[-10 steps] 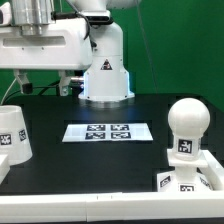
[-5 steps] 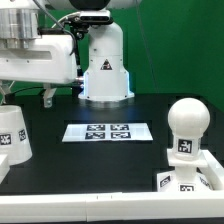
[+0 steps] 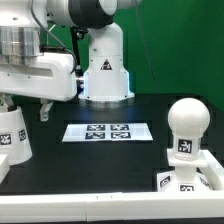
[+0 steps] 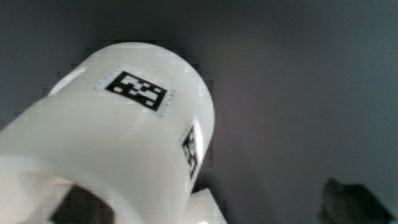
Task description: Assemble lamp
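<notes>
Along the exterior view's left edge the lamp shade (image 3: 12, 133) stands on the black bench (image 3: 110, 165), partly cut off by the frame. Open bench lies between it and the marker board (image 3: 108, 131) at centre. Tool (image 3: 8, 103) hangs right above the shade; it is wide open. Wrist view shows the tagged shade (image 4: 134, 115) close under a dark fingertip (image 4: 361, 200). Bulb (image 3: 186, 125) sits upright in the base (image 3: 190, 175) near the exterior view's right edge, well apart.
</notes>
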Robot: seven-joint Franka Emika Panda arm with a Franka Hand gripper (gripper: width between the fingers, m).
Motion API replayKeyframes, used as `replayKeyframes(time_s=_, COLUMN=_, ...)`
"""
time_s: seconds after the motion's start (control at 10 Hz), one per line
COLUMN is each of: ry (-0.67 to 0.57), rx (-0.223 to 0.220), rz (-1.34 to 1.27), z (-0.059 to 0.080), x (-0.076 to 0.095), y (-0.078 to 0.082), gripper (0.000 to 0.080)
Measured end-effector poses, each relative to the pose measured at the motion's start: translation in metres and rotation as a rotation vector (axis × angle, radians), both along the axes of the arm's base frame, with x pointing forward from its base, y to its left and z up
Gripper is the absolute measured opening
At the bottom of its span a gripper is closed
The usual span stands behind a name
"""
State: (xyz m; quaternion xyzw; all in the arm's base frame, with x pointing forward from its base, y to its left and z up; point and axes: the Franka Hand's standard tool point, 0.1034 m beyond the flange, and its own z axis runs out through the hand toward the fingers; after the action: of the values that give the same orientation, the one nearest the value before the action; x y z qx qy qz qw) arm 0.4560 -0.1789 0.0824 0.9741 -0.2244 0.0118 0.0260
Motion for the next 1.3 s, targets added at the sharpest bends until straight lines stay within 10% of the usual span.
replayKeyframes(time_s=0.5, ry=-0.004, rx=-0.001, rz=0.001, z=0.001, x=0.002, y=0.0, gripper=0.0048)
replayKeyframes(time_s=0.7, ry=-0.007, rx=0.043, rz=-0.005, z=0.012, x=0.007, y=0.027, gripper=0.004)
replayKeyframes(time_s=1.1, ry=-0.139, rx=0.163, rz=-0.116, z=0.094, x=0.063, y=0.137, gripper=0.004)
replayKeyframes(time_s=1.3, ry=-0.14, rx=0.154, rz=-0.111, z=0.114, x=0.076, y=0.144, gripper=0.0041)
